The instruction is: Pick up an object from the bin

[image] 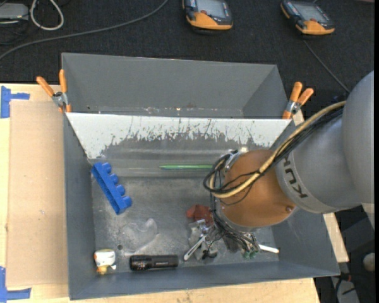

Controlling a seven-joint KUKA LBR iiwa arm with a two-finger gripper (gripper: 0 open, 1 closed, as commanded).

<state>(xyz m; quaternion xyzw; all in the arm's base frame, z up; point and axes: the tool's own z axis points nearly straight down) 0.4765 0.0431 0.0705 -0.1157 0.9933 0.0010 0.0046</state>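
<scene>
My gripper [202,243] is low in the bin's front right part, below the arm's orange cover. A small red-brown thing [198,213] lies just behind it, partly hidden by the cover. A black cylinder [153,262] lies on its side to the gripper's left, near the front wall. A thin white stick with a green bit [263,250] pokes out to the right from under the wrist. What lies right under the gripper is hidden.
A blue toothed block [112,187] lies at the left. A thin green stick [186,166] rests near the back wall. A crumpled clear wrapper [139,230] sits in the front left part, and a small white and yellow thing [105,259] in the front left corner.
</scene>
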